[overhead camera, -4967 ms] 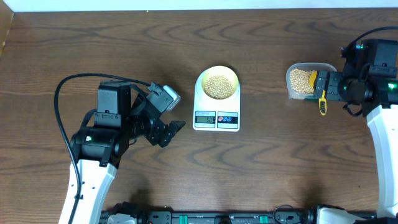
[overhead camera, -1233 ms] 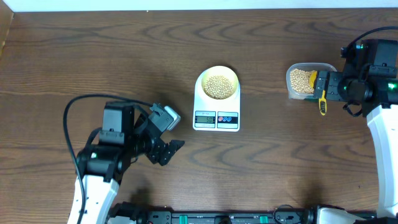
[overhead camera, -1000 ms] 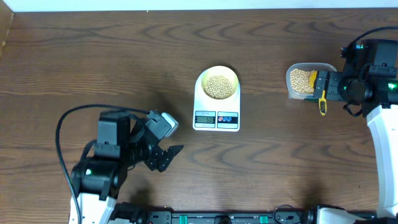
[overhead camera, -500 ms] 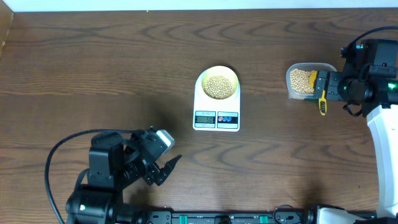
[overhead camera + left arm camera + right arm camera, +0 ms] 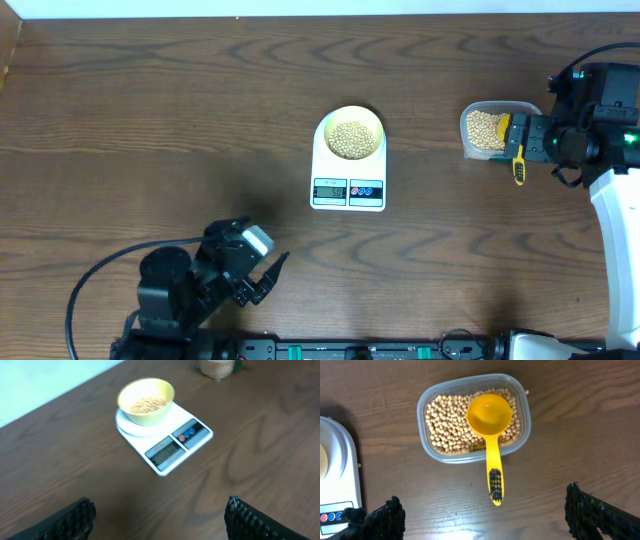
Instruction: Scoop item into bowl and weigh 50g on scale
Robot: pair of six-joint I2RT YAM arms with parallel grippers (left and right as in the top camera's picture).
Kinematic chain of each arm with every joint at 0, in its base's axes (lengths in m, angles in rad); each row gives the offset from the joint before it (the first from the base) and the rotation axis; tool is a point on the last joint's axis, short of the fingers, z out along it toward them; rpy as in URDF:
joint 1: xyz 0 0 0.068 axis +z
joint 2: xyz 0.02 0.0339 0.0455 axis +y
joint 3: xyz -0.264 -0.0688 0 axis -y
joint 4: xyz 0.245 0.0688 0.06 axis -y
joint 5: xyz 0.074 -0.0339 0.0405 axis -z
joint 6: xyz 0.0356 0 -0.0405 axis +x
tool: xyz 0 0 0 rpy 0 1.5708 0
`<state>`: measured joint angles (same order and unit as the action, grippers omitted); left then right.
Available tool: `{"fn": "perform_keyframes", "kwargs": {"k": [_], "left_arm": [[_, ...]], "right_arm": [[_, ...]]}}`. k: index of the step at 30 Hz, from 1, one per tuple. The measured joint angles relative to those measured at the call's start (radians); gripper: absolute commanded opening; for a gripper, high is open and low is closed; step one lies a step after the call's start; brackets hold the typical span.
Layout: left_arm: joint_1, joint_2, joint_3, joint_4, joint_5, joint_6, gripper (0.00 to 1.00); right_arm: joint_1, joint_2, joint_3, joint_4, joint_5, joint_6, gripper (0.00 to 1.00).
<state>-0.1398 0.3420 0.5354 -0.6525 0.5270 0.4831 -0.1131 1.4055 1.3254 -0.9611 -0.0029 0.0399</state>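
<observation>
Yellow scoop (image 5: pixel 489 414) in container (image 5: pixel 422 415) of beans (image 5: pixel 445 425), bowl (image 5: pixel 146 396) on scale (image 5: pixel 199 437), left gripper (image 5: pixel 160 522), right gripper (image 5: pixel 485 517) splayed, empty

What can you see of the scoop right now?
The scoop is bright yellow and looks like plastic, with a round cup and a straight, narrow handle bearing a dark textured patch near its end. It lies open side up and the cup is empty. The cup rests on the beans inside the clear container. The handle crosses the container's rim and juts out over the table; whether its tip touches the wood is unclear. Nothing holds it.
</observation>
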Motion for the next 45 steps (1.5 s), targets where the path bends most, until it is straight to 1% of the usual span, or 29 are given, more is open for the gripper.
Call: {"fn": "perform_keyframes", "kwargs": {"k": [4, 11, 19, 23, 26, 30, 37, 42, 45], "left_arm": [[0.0, -0.046, -0.038, 0.019, -0.028, -0.058, 0.85], [0.0, -0.057, -0.085, 0.101, -0.073, -0.146, 0.84], [0.0, -0.058, -0.087, 0.118, -0.116, -0.219, 0.85], [0.0, -0.081, -0.091, 0.126, -0.14, -0.271, 0.84], [0.0, -0.114, -0.111, 0.145, -0.149, -0.286, 0.84], [0.0, -0.169, -0.159, 0.193, -0.164, -0.303, 0.84], [0.0, -0.267, -0.278, 0.333, -0.172, -0.338, 0.84], [0.0, -0.299, -0.332, 0.417, -0.198, -0.389, 0.84], [0.0, -0.314, -0.352, 0.437, -0.209, -0.415, 0.85]], "right_arm": [[0.0, 0.0, 0.0, 0.0, 0.0, 0.0, 0.99], [0.0, 0.0, 0.0, 0.0, 0.0, 0.0, 0.99], [0.0, 0.0, 0.0, 0.0, 0.0, 0.0, 0.99], [0.0, 0.0, 0.0, 0.0, 0.0, 0.0, 0.99], [0.0, 0.0, 0.0, 0.0, 0.0, 0.0, 0.99], [0.0, 0.0, 0.0, 0.0, 0.0, 0.0, 0.99], [0.0, 0.0, 0.0, 0.0, 0.0, 0.0, 0.99], [0.0, 0.0, 0.0, 0.0, 0.0, 0.0, 0.99], [0.0, 0.0, 0.0, 0.0, 0.0, 0.0, 0.99]]}}
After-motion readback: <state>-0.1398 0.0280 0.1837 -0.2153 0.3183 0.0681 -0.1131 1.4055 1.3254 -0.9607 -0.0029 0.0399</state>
